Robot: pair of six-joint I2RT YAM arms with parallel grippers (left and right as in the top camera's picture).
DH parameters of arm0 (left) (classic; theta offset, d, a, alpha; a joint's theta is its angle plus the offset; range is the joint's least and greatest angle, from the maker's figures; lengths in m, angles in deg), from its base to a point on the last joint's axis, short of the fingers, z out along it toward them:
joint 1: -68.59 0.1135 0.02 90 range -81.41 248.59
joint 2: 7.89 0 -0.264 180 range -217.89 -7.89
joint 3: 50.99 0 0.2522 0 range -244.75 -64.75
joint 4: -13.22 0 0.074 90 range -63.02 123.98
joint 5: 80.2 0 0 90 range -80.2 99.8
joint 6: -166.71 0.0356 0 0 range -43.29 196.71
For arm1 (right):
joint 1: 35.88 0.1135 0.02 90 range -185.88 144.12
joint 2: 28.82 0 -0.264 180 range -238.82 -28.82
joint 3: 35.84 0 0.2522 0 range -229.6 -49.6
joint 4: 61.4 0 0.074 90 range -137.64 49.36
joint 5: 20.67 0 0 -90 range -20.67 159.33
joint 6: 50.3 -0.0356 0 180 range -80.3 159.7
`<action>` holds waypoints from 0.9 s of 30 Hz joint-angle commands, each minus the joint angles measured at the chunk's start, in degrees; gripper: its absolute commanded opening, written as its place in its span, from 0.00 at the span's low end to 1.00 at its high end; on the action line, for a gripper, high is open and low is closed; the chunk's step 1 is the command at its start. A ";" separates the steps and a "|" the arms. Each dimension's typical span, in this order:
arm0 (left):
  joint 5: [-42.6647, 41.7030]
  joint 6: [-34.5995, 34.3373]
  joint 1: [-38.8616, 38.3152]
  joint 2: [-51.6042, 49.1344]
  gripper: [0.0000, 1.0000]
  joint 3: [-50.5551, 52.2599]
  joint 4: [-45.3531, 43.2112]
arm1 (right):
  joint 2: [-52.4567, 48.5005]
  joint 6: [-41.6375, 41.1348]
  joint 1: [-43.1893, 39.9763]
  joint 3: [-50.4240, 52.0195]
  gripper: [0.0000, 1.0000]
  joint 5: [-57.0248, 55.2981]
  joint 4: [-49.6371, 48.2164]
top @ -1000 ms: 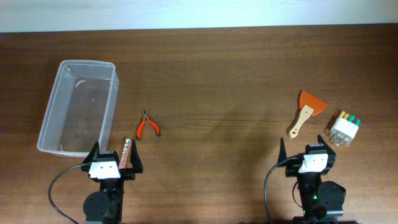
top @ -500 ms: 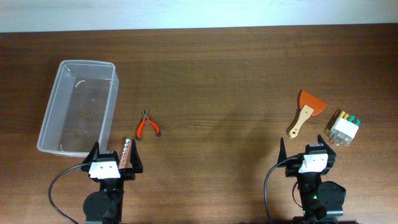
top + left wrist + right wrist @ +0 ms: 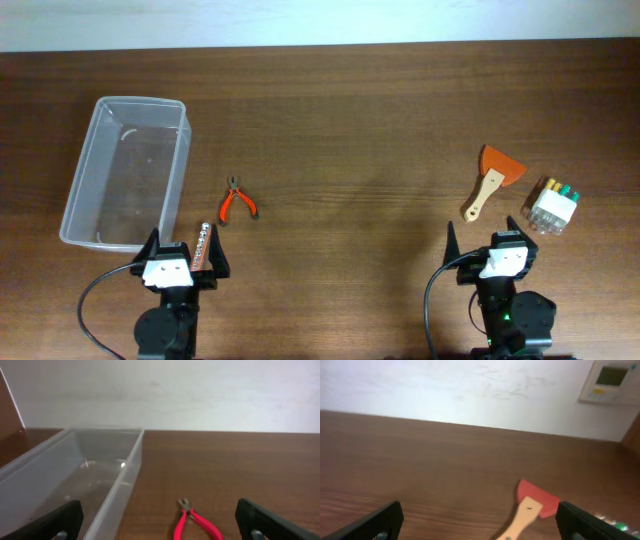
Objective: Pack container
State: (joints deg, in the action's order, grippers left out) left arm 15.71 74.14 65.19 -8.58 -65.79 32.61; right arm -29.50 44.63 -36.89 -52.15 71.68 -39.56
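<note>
The clear plastic container [image 3: 128,170] stands empty at the far left; it also shows in the left wrist view [image 3: 75,475]. Red-handled pliers [image 3: 237,202] lie right of it and show in the left wrist view [image 3: 192,522]. A strip of metal bits [image 3: 203,243] lies by the left gripper. A red scraper with a wooden handle [image 3: 492,178] lies at the right and shows in the right wrist view [image 3: 530,510]. My left gripper [image 3: 180,258] is open and empty near the front edge. My right gripper [image 3: 492,252] is open and empty, just short of the scraper.
A small clear box of coloured bits [image 3: 553,205] lies right of the scraper, its edge visible in the right wrist view [image 3: 615,524]. A white wall runs along the table's far edge. Brown wooden table [image 3: 360,120] spreads between the two groups of objects.
</note>
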 commanded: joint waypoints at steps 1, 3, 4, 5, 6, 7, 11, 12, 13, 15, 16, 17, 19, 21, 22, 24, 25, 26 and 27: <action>2.56 -10.45 0.20 0.15 0.99 -3.48 6.29 | 0.22 -13.99 0.37 0.57 0.99 2.19 -0.37; 5.68 -16.44 0.20 -0.74 0.99 -7.43 11.23 | 0.22 -20.41 0.37 0.57 0.99 2.27 -0.83; 5.99 -17.35 0.22 -1.73 0.99 -9.90 12.90 | 0.22 -21.57 0.37 0.57 0.99 3.26 -1.57; 5.99 -17.33 0.20 -3.15 0.99 -12.55 13.92 | 0.22 -21.51 0.35 0.57 0.99 4.98 -2.75; 5.90 -17.35 0.20 -4.72 0.99 -14.97 14.73 | 0.22 -21.51 0.35 0.55 0.99 6.29 -3.65; 5.90 -17.33 0.20 -7.06 0.99 -17.97 15.78 | 0.22 -21.51 0.31 0.39 0.99 6.99 -4.04; 5.88 -17.29 0.20 -19.56 0.99 -29.40 20.90 | -1.16 -21.53 0.26 -1.99 0.99 7.80 -3.93; 5.90 -17.29 0.20 -23.61 0.99 -32.52 22.62 | -2.19 -21.51 0.26 -3.15 0.99 7.89 -3.80; 5.88 -17.29 0.20 -27.76 0.99 -35.67 24.52 | -3.58 -21.49 0.26 -4.48 0.99 8.48 -3.78; 5.90 -17.31 0.22 -35.39 0.99 -41.48 27.98 | -8.04 -21.29 0.26 -8.37 0.99 10.38 -2.84; 5.90 -17.31 0.20 -39.41 0.99 -44.54 29.57 | -10.67 -21.27 0.26 -10.71 0.98 11.39 -1.88; 5.90 -17.31 0.22 -42.75 0.99 -47.21 30.93 | -13.53 -21.05 0.26 -13.35 0.99 12.20 -0.46; 5.66 -17.29 0.83 -50.27 0.99 -53.81 35.04 | -20.35 -19.08 0.26 -20.24 0.99 14.64 3.67; 3.65 -17.07 2.43 -56.59 0.99 -60.17 39.85 | -26.95 -16.22 0.26 -27.93 0.99 15.74 9.92; 1.57 -17.11 3.67 -59.95 0.99 -64.00 43.28 | -30.84 -14.82 0.26 -32.94 0.99 15.69 14.84; -1.90 -17.09 5.62 -64.13 0.99 -69.00 48.39 | -37.38 -11.98 0.26 -41.83 0.99 15.69 24.15; -3.28 -17.09 6.75 -66.05 0.99 -71.30 51.06 | -40.57 -10.45 0.26 -46.31 0.99 15.63 29.07; -4.15 -17.11 7.98 -67.65 0.99 -72.98 52.72 | -44.13 -8.63 0.26 -51.30 0.99 15.61 34.45; -4.79 -17.11 9.09 -68.76 0.99 -74.03 53.66 | -47.17 -6.95 0.26 -55.47 0.99 15.52 38.95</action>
State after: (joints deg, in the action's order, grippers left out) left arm 15.56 57.40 71.73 -74.77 -135.69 84.32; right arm -70.49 31.23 -36.89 -98.11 85.93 -5.99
